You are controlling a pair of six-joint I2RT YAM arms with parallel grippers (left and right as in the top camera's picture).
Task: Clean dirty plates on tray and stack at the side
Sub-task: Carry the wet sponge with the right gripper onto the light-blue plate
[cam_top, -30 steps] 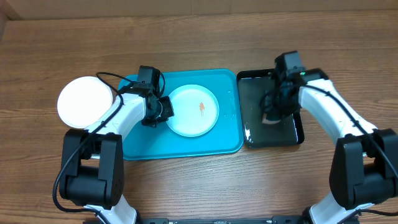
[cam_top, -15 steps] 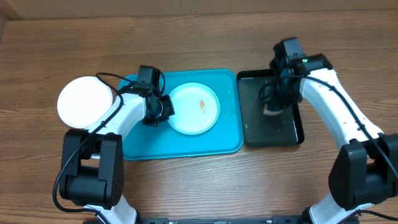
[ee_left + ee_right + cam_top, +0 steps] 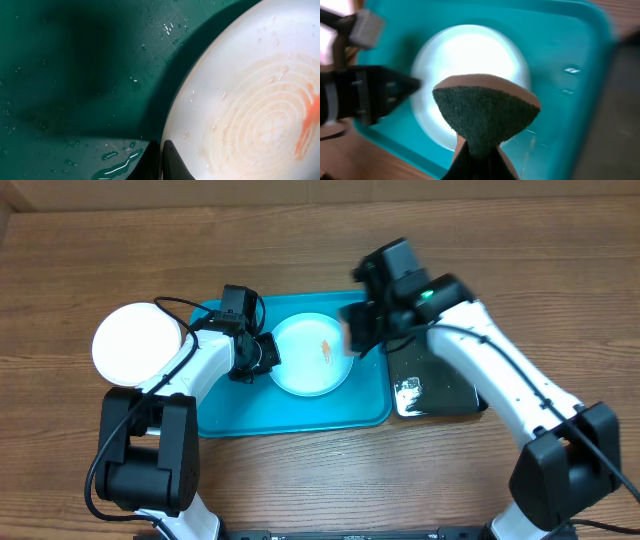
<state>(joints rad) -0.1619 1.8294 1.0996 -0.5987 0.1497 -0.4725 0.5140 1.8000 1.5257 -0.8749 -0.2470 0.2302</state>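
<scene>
"What has the left gripper (image 3: 266,352) got?"

"It's pinched shut on the rim of the plate (image 3: 303,370). In the wrist view the two tips are nipped together right over the edge. The plate lies flat in the tray (image 3: 235,415), spreading away from those tips toward the other arm, with an orange smear (image 3: 324,352) near its middle."

"And that arm?"

"It's folded low, with the forearm slanting past a white plate (image 3: 133,345) that sits on the table (image 3: 80,260) to the left of the gripper, outside the tray."

"The right gripper (image 3: 477,161)?"

"That one is clamped tight on a sponge (image 3: 485,107), dark scouring face up toward its camera. It hangs over the plate's edge on the side opposite the left gripper. I can't tell whether the sponge touches the plate."

"Its arm?"

"Stretched long across the black tray (image 3: 445,385), which lies behind the gripper and has wet patches on it."

"Anything unclear?"

"From above the right gripper is a blur. In its own view the sponge covers most of the fingers. The left fingers are cut off at the bottom edge."
</scene>
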